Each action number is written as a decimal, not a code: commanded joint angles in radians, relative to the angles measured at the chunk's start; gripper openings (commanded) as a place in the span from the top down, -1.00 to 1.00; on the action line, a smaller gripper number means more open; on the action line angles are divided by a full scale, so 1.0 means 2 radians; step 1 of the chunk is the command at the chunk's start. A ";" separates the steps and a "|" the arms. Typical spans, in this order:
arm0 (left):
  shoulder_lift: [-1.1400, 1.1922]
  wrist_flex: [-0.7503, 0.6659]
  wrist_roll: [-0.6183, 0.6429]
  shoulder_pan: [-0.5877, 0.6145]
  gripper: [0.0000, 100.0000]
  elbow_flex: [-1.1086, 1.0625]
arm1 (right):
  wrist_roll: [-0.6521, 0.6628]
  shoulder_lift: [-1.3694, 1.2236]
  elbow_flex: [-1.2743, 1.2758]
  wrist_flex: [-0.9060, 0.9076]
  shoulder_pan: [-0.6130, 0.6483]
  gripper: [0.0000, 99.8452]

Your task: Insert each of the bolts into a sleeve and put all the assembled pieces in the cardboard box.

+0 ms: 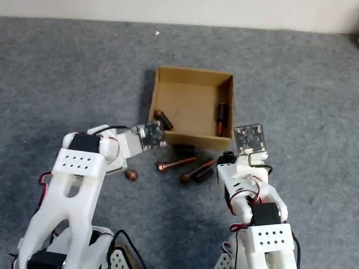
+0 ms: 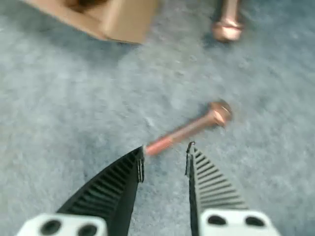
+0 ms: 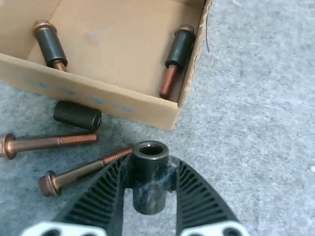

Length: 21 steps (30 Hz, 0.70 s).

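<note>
Two tools, both mine, sit low over a grey carpeted surface (image 1: 67,73). My right tool (image 3: 147,164) is clamped on a black sleeve (image 3: 147,179). It holds the sleeve upright with the bore facing the wrist camera, I judge so that a bolt can be fed in from the other arm.

My left tool (image 2: 165,149) has its jaws spread. The threaded tip of a copper bolt (image 2: 187,129) lies right at one fingertip (image 2: 139,153). That bolt rests flat on the surface, ungripped, so I read this as lining up to pick it up by the shank.

From above, working outward from the held sleeve:
- A second bolt (image 1: 196,170) lies close by at eight o'clock.
- A third bolt (image 1: 176,163) lies beyond it at nine o'clock.
- A spare sleeve (image 1: 183,149) lies on its side at ten o'clock, just in front of the box.
- The cardboard box (image 1: 188,101) stands open at eleven o'clock, within easy reach for drop-offs.

Inside the box, one assembled piece (image 1: 222,119) lies along the four o'clock wall. Another finished piece (image 1: 162,119) sits in the seven o'clock corner. By my reckoning the job is partly done, with loose parts left to pair.
</note>
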State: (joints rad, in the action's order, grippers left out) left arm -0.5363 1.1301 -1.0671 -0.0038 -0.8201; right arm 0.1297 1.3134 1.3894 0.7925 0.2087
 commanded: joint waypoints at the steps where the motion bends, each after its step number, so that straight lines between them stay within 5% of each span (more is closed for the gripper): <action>1: -0.010 0.049 -0.091 -0.020 0.67 0.024 | -0.001 0.010 -0.003 -0.015 -0.005 0.99; 9: 0.003 0.062 -0.142 -0.025 0.67 0.020 | -0.001 0.010 -0.003 -0.015 -0.005 0.99; 21: 0.209 0.062 -0.140 -0.036 0.68 0.111 | -0.001 0.010 -0.003 -0.015 -0.005 0.99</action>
State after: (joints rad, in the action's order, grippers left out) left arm -0.1910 1.2482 -1.2850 -0.0560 -0.6805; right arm 0.1297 1.3134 1.3894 0.7925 0.2087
